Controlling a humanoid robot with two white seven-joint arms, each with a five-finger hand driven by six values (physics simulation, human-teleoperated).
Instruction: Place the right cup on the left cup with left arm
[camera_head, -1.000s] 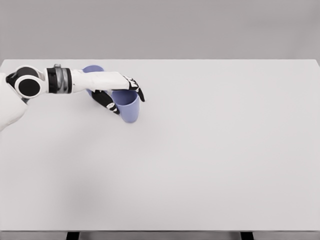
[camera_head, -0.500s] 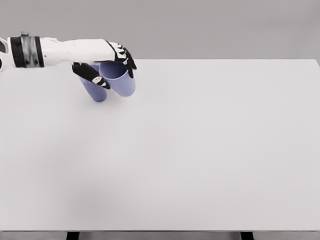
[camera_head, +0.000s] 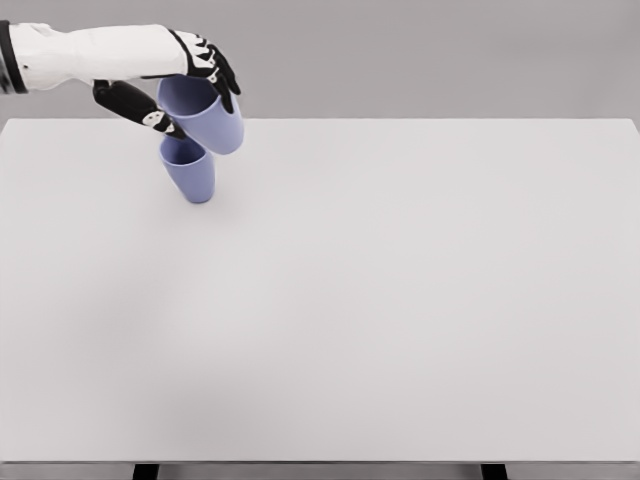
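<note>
The lifted purple cup (camera_head: 205, 112) hangs tilted above and just right of the standing cup (camera_head: 190, 172) at the counter's (camera_head: 400, 300) far left, the left hand (camera_head: 175, 80) wrapped around it, needing a slight leftward shift.

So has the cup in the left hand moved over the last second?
Yes. The held cup has risen and shifted left, from the table beside the standing cup to above it, in the left hand.
</note>
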